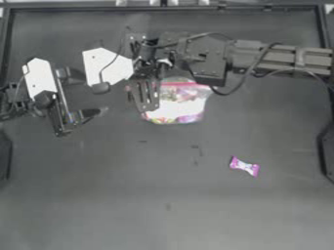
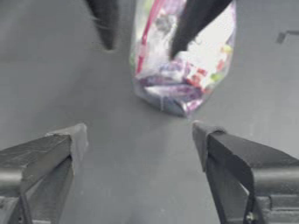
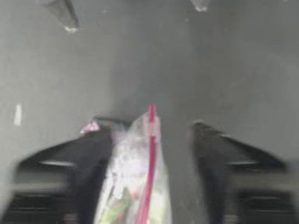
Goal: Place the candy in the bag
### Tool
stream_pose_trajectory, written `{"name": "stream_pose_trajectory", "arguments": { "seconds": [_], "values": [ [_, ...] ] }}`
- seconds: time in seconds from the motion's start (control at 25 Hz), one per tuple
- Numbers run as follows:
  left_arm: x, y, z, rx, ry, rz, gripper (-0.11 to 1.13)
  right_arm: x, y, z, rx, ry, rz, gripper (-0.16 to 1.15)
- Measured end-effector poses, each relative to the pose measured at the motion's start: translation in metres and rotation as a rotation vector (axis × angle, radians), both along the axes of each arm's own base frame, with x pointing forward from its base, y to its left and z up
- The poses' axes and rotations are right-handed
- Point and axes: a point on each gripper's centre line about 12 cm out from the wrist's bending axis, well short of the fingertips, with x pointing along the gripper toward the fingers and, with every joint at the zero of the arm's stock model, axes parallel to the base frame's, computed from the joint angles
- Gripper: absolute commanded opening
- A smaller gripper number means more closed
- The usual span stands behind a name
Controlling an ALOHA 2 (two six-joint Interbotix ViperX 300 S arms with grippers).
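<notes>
Though apart, candy [image 1: 244, 166] beyond bag [image 1: 179, 105]

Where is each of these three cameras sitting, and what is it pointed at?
Top view: above the dark table, looking straight down; both arms, clear plastic zip bag with pink strip, small pink bow-shaped wrapped candy.
Left wrist view: on the left arm, looking past the open left hand at the bag.
Right wrist view: on the right arm; right hand astride the bag's mouth.
Shared: the bag.
</notes>
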Motion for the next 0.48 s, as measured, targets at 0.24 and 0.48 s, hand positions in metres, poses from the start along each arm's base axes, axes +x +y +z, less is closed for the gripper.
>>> {"name": "stream_pose_trajectory", "arguments": {
  "seconds": [0.24,0.48],
  "values": [
    [0.0000,0.0000,0.0000,0.000,0.000,0.000,1.01,0.0041,0.0045,0.0009,0.017,0.005,0.017,0.75],
    [-0.0003,-0.0010,-0.0008,-0.001,0.001,-0.003,1.01,0.0083,0.0040,-0.0004,0.024,0.027,0.018,0.75]
  ]
}}
